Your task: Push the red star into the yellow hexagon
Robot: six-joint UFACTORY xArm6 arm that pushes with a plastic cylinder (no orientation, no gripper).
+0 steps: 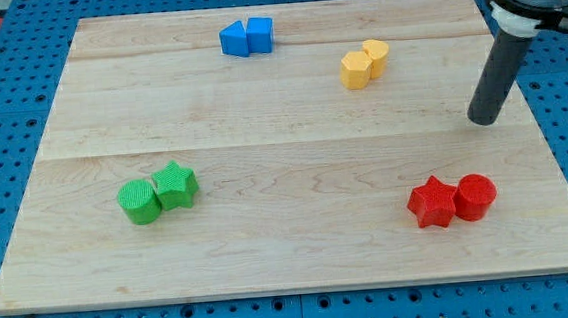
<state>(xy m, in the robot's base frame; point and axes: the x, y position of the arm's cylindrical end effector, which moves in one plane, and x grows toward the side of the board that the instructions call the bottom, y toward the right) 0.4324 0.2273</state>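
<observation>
My tip, a bare rod with no pincer to spread or pinch, rests on the table. The red star lies nearer the view's bottom and slightly left of it, touching a red cylinder. The yellow hexagon, touching a yellow cylinder, lies farther, up-left of the tip, so the tip probably need not pass near the star.

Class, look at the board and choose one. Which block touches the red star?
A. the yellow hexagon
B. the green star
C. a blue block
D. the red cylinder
D: the red cylinder sits right against the red star on its side toward the view's right, near the view's bottom right; the yellow hexagon lies far off toward the view's top, and my tip stands apart above the red pair.
</observation>
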